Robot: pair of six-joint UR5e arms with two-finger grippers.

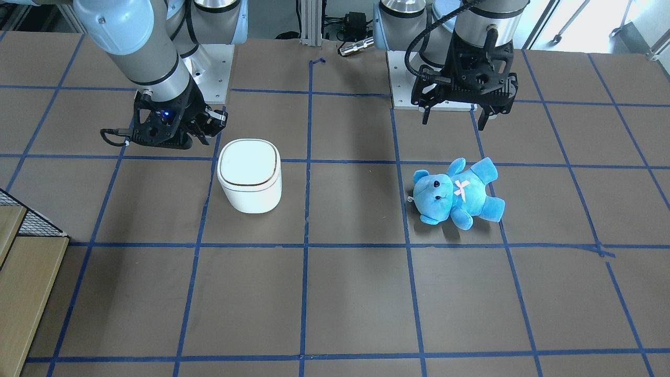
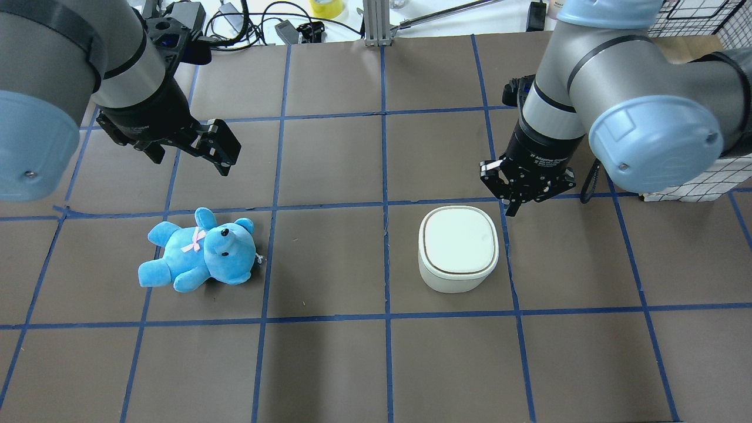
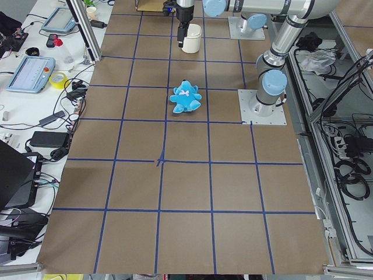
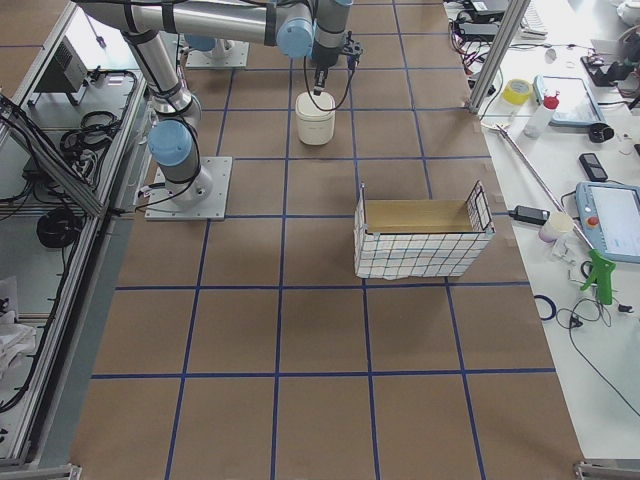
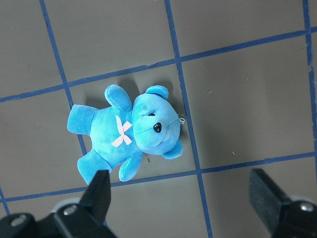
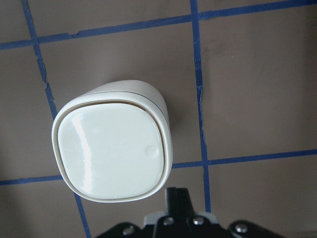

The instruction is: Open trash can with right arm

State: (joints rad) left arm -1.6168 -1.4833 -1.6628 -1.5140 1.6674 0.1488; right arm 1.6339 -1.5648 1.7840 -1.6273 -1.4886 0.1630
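The trash can [image 2: 458, 248] is seen upright on the table [image 2: 329, 364], on the robot's R side, inside a taped square, lid shut flat, with the thin dark line unbroken all round the rim. In the R wrist view a small round dimple is picked out near one corner of the glossy lid.

The right gripper [image 2: 518, 207] is held pointing down, above the can and off toward its R edge. No contact with the lid can be made out. Its fingers [image 6: 176, 198] are pressed together into one black stub in the wrist cam and nothing is gripped. A blue light is lit on its body in the front view, and a loose black cable loop is hung beside it.

Over on the L side, a blue teddy bear [image 2: 200, 249] is laid on its back across a tape line, pink bow up, well apart from the can. The left gripper [image 5: 183, 198] is held above it with its jaws spread wide and nothing between them.

Off to the robot's R, a wire basket [image 4: 420, 240] is seen in the R side view, well apart from the can.
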